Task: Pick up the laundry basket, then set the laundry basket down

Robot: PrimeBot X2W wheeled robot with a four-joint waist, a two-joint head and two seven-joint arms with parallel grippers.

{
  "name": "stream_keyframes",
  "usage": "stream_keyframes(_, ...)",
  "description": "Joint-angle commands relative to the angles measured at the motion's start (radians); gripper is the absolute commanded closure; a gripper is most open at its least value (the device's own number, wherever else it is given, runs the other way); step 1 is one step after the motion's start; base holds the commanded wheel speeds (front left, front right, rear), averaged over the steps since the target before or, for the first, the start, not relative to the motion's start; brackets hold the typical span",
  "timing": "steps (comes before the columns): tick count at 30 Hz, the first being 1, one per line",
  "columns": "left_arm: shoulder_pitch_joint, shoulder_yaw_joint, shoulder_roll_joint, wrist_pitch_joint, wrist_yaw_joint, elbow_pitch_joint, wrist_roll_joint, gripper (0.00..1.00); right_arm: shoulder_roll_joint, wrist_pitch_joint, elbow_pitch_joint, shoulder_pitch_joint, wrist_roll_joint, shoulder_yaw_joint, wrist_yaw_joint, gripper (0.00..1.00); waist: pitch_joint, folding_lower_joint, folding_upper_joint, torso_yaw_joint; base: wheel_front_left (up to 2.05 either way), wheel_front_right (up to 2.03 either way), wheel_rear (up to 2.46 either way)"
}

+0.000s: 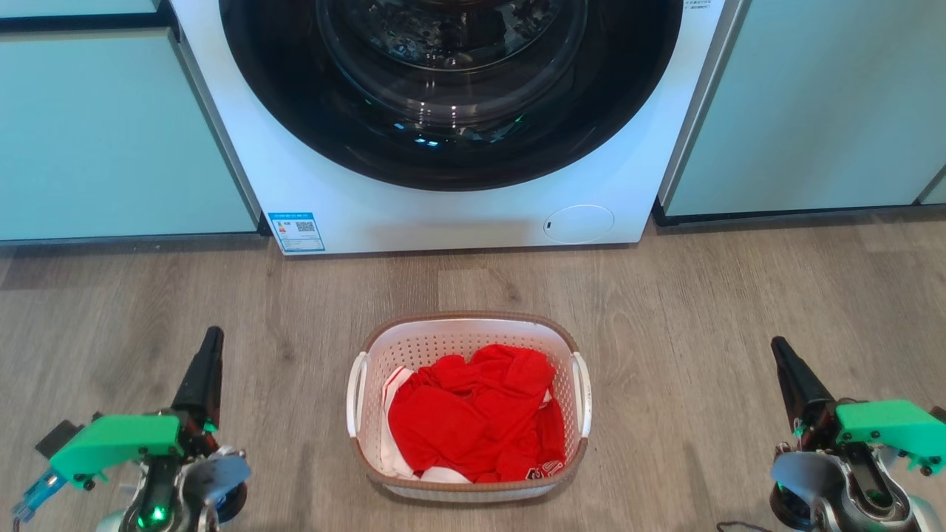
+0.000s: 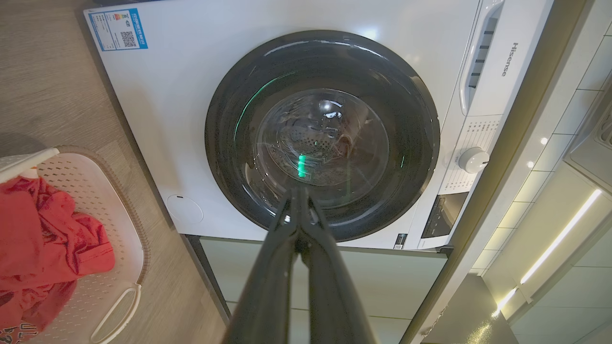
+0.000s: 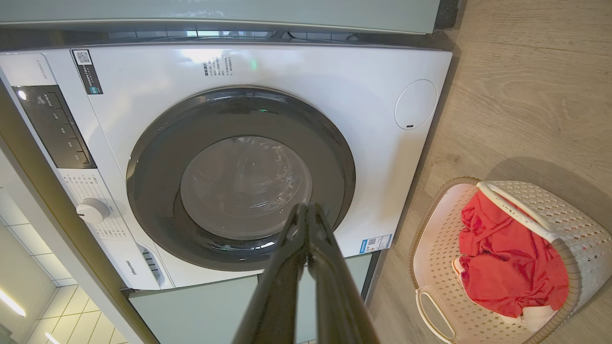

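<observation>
The laundry basket (image 1: 414, 347) is small, white and perforated, with a brown rim and white side handles. It stands on the wood floor in front of the washing machine, holding red cloth (image 1: 473, 417). It shows too in the left wrist view (image 2: 103, 200) and the right wrist view (image 3: 569, 224). My left gripper (image 1: 212, 336) is at the lower left, well to the basket's left, fingertips together and empty (image 2: 299, 196). My right gripper (image 1: 780, 346) is at the lower right, well clear of the basket, also shut on nothing (image 3: 306, 210).
A white front-loading washing machine (image 1: 347, 192) with a dark round door (image 1: 451, 148) stands just behind the basket. Pale green cabinets (image 1: 111, 133) flank it on both sides. Bare wood floor (image 1: 665, 295) lies around the basket and between it and each gripper.
</observation>
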State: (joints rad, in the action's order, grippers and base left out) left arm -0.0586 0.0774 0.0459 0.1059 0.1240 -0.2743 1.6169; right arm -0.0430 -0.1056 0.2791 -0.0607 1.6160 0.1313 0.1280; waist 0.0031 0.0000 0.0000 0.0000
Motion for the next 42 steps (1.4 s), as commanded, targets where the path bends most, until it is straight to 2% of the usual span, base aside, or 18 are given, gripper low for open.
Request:
stream_keyframes(1, -0.049, 0.037, 0.004, 0.008, 0.007, 0.029, -0.009, 1.0, -0.007, -0.008, -0.034, -0.047, -0.008, -0.017, 0.003, 1.0, 0.0, 0.0, 0.0, 0.0, 0.0, 0.0, 0.0)
stream_keyframes(30, -0.049, 0.037, 0.004, 0.007, 0.007, 0.029, -0.009, 1.0, -0.007, -0.008, -0.034, -0.047, -0.008, -0.017, 0.003, 1.0, 0.0, 0.0, 0.0, 0.0, 0.0, 0.0, 0.0)
stream_keyframes(31, 0.0, 0.0, 0.0, 0.0, 0.0, 0.0, 0.0, 0.0, 0.0, 0.0, 0.0, 0.0, 0.0, 0.0, 0.0, 0.0, 0.0, 0.0, 0.0, 0.0, 0.0, 0.0, 0.0)
stream_keyframes(34, 0.023, -0.004, -0.001, -0.001, -0.001, -0.046, 0.001, 0.0, 0.008, 0.001, 0.047, 0.022, 0.002, -0.004, 0.0, 0.0, 0.0, 0.0, 0.0, 0.0, 0.0, 0.0, 0.0)
stream_keyframes(42, 0.03, -0.017, -0.001, -0.024, 0.0, -0.022, -0.016, 0.0, 0.007, 0.025, 0.038, 0.022, -0.012, -0.026, 0.0, 0.0, 0.0, 0.0, 0.0, -0.001, 0.0, 0.0, 0.0)
